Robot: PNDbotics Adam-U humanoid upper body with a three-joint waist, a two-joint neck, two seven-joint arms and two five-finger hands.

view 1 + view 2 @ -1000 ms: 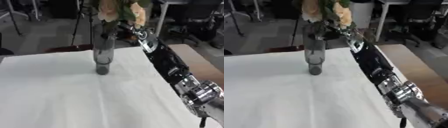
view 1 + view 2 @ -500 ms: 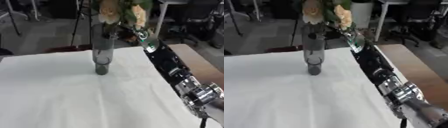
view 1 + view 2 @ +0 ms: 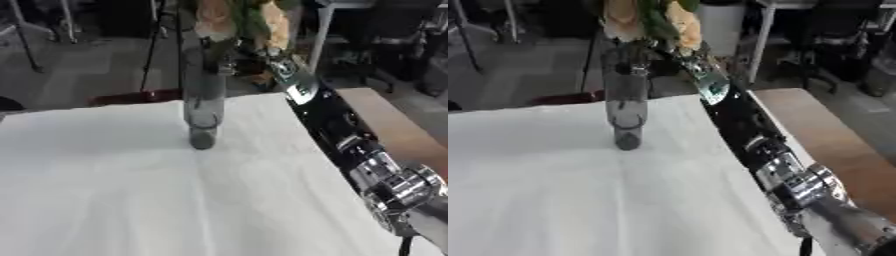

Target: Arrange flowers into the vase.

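A tall clear glass vase (image 3: 203, 107) stands upright on the white tablecloth (image 3: 131, 190), at the far middle. A bunch of cream and peach flowers (image 3: 241, 20) with green leaves sits at its mouth, stems going down into the glass. My right arm (image 3: 350, 135) runs from the lower right corner up to the vase top. My right hand (image 3: 677, 56) is just right of the rim, under the blooms, open. The blooms and the vase partly hide the hand. My left hand shows in no view.
The cloth's right edge leaves a strip of bare wooden tabletop (image 3: 824, 130). Beyond the far edge are grey floor, stand legs (image 3: 26, 45) and office chairs (image 3: 842, 45). A dark red strip (image 3: 131, 96) lies just behind the table.
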